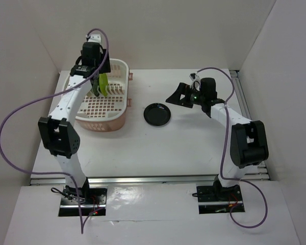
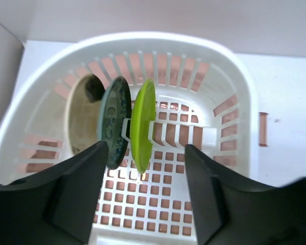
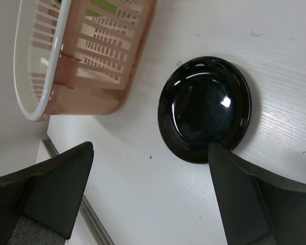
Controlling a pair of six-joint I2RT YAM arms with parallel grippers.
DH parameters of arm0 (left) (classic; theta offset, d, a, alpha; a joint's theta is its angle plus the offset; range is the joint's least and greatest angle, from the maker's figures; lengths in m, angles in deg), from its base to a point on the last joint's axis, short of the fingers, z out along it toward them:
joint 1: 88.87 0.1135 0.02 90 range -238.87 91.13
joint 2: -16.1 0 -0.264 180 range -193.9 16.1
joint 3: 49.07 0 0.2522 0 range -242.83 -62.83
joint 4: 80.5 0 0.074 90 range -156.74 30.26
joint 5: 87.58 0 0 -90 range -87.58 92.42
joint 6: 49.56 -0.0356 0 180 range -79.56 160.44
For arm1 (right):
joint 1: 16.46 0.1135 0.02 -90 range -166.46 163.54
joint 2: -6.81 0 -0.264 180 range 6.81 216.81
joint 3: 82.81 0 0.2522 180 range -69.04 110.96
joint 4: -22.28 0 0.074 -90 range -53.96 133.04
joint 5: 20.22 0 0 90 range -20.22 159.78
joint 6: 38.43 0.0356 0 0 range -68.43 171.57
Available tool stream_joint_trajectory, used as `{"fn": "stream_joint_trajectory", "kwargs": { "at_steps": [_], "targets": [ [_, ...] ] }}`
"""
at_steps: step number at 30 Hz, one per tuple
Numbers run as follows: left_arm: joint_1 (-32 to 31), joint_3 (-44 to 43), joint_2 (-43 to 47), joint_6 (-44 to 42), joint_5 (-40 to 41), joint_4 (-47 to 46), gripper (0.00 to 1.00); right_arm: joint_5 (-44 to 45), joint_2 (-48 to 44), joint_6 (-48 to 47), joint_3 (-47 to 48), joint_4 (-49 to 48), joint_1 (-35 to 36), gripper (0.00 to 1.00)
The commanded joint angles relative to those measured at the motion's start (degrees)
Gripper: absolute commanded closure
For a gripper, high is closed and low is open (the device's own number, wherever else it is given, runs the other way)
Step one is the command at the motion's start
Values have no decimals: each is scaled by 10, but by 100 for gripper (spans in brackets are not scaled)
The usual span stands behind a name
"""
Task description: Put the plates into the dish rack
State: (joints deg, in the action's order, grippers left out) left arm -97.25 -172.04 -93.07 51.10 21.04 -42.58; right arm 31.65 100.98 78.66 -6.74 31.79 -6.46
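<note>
The pale dish rack (image 1: pixel 123 65) stands at the back left of the table. Three plates stand on edge between its prongs: a cream one (image 2: pixel 80 118), a dark teal one (image 2: pixel 115 118) and a lime green one (image 2: pixel 143 120). My left gripper (image 2: pixel 146 149) hangs open above the rack (image 2: pixel 158 40), its fingers (image 2: pixel 79 189) on either side of the green plate (image 1: pixel 104 83) without touching it. A glossy black plate (image 1: pixel 157 114) lies flat on the table right of the rack. My right gripper (image 3: pixel 150 153) is open and empty well above the table, with the black plate (image 3: pixel 204 107) at its right fingertip.
The rack's pinkish outer wall (image 3: pixel 107 76) rises close to the left of the black plate. White enclosure walls stand at the back and both sides. A metal rail (image 1: pixel 153 179) runs along the table's near edge by the arm bases.
</note>
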Motion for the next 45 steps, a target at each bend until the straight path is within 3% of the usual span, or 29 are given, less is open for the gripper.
{"fn": "stream_joint_trajectory", "kwargs": {
  "at_steps": [1,4,5,6,10,14,18,26,30,34,45],
  "targets": [
    [1,23,83,7,-16,-12,24,0,7,-9,25,-20,5,0],
    [-22,66,155,7,-2,-12,14,26,12,-25,31,5,5,0],
    [-45,79,176,7,-2,-12,3,39,12,-30,26,5,5,0],
    [-59,114,198,7,-8,-17,0,45,20,-30,14,11,5,0],
    [-135,195,303,56,-65,-5,0,53,20,-30,-17,-2,5,0],
    [-216,318,423,139,-212,-74,0,60,53,-30,-17,9,5,0],
    [-272,411,511,175,-264,-106,0,68,68,-30,-35,-5,5,0],
    [-306,462,519,198,-334,-114,0,82,145,-42,-1,19,-7,8],
    [-318,468,513,204,-334,-119,0,70,176,-48,5,11,-7,14],
    [-318,468,508,198,-344,-126,0,58,202,-48,12,11,-7,28],
    [-318,452,448,198,-337,-95,0,43,256,-37,29,8,5,41]
  ]
}}
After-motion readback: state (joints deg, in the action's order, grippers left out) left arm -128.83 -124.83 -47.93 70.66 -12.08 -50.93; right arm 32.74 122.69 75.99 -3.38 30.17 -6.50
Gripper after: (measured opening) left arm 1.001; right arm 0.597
